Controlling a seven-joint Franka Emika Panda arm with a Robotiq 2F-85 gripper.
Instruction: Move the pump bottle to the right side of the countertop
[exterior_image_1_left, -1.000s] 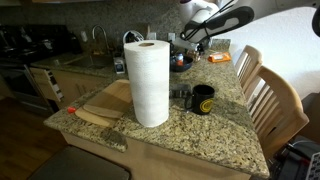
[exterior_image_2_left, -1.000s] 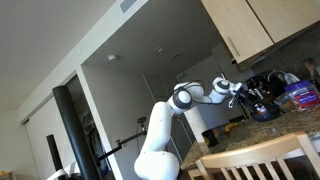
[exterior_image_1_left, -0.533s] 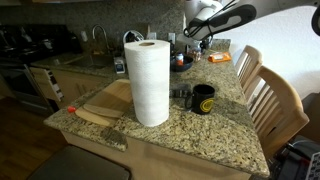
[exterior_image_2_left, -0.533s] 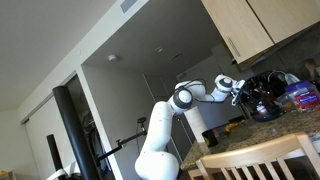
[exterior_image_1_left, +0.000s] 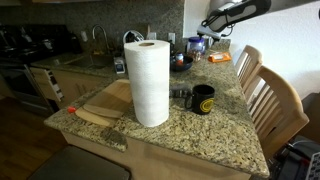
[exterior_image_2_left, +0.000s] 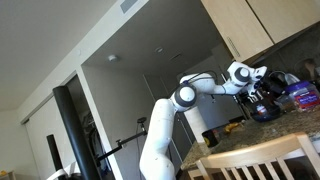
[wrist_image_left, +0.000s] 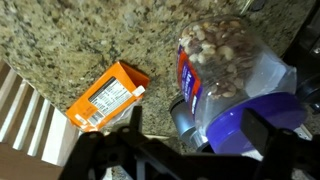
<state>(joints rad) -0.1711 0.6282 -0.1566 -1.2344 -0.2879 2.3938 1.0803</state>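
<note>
Gripper (exterior_image_1_left: 208, 27), newly shifted along the countertop (exterior_image_1_left: 200, 130) over a nut jar (wrist_image_left: 225, 70), is shown spread, empty; pump bottle ungrasped.

Countertop (exterior_image_1_left: 205, 135): I count one.
Paper-towel roll (exterior_image_1_left: 150, 80): I see one.
Black mug (exterior_image_1_left: 203, 98): one.
Cutting boards (exterior_image_1_left: 103, 102): two.
Wooden chairs (exterior_image_1_left: 282, 108): I count two.
Orange packet (wrist_image_left: 107, 94): one.
Nut jar (wrist_image_left: 222, 75): one.

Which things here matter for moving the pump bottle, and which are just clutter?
Job: countertop, gripper; pump bottle not clearly seen.
Lying about: paper-towel roll, black mug, cutting boards, nut jar, orange packet.
</note>
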